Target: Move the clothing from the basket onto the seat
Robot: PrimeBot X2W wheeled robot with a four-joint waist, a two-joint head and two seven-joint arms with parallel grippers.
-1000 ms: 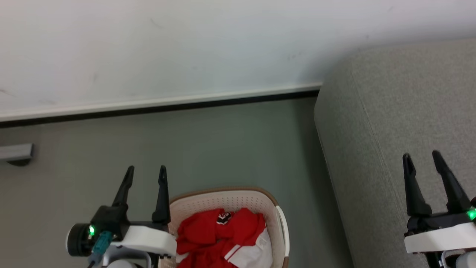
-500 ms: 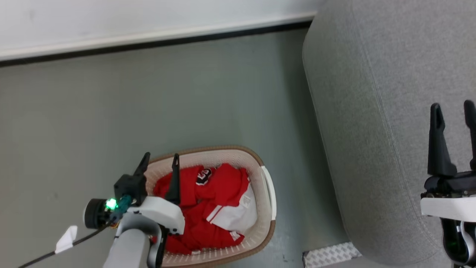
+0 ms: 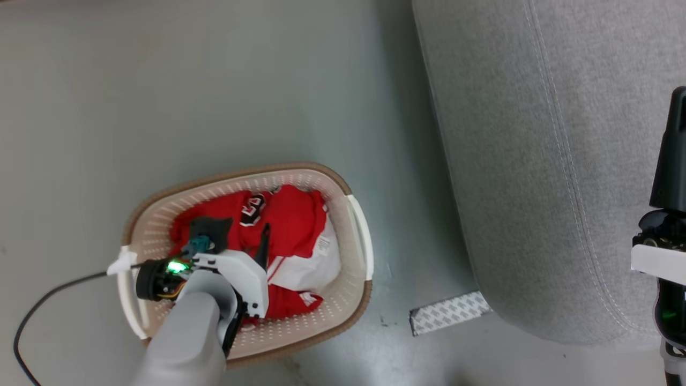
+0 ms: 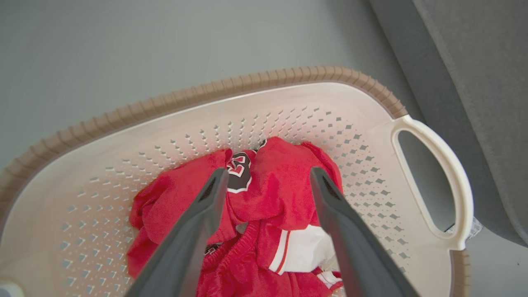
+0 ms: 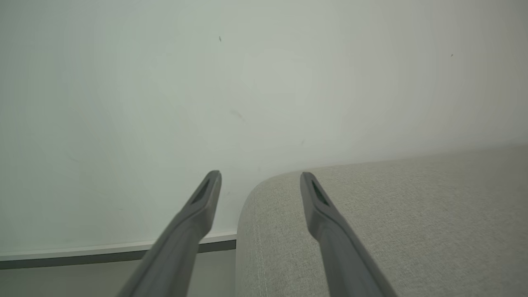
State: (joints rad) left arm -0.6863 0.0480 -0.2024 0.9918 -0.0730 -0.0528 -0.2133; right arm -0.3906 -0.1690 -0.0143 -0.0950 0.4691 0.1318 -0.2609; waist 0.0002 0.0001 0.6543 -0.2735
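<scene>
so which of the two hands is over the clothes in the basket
The left hand, open and pointing down at the red clothes in the basket. The right hand is away at the sofa, aimed at the wall.

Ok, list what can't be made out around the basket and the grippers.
- Head view: the left gripper and its arm cover the near clothing in the basket.
- Left wrist view: whether its fingertips touch fabric.
- Head view: the right edge cuts off the right gripper.
- White label: print too small.

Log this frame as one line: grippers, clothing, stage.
stage: pre-grasp | left gripper: open, over clothing in basket, nothing held | right gripper: open, empty, above seat
</scene>
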